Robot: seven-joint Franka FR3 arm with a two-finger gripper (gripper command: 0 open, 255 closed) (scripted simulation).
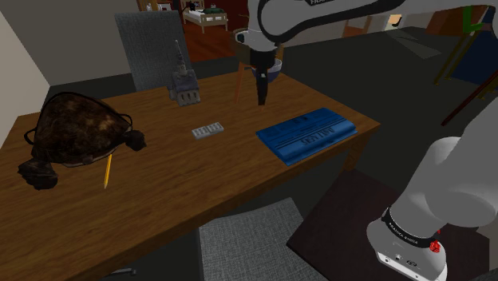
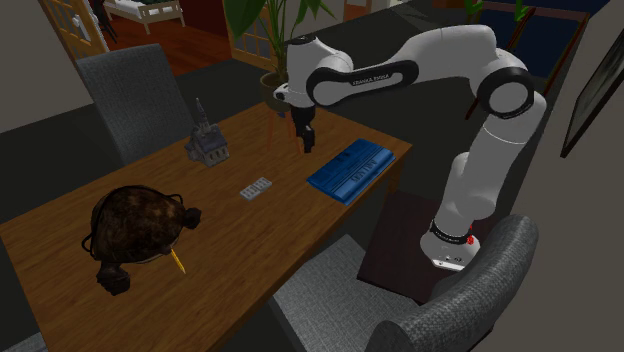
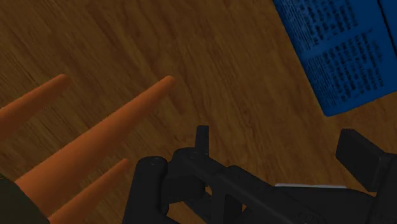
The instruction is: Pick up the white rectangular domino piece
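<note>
The white rectangular domino lies flat on the brown wooden table, near its middle; in the second exterior view the domino sits between a dark turtle and a blue book. My black gripper points down above the table's far side, well to the shoulder view's right of the domino and apart from it. The gripper hangs beside the blue book's far end. In the wrist view the fingers stand apart, so the gripper is open over bare wood with nothing between them.
A blue book lies right of the domino. A large dark turtle figure and a yellow pencil lie at the left. A grey church model and orange tripod legs stand at the back. Grey chairs flank the table.
</note>
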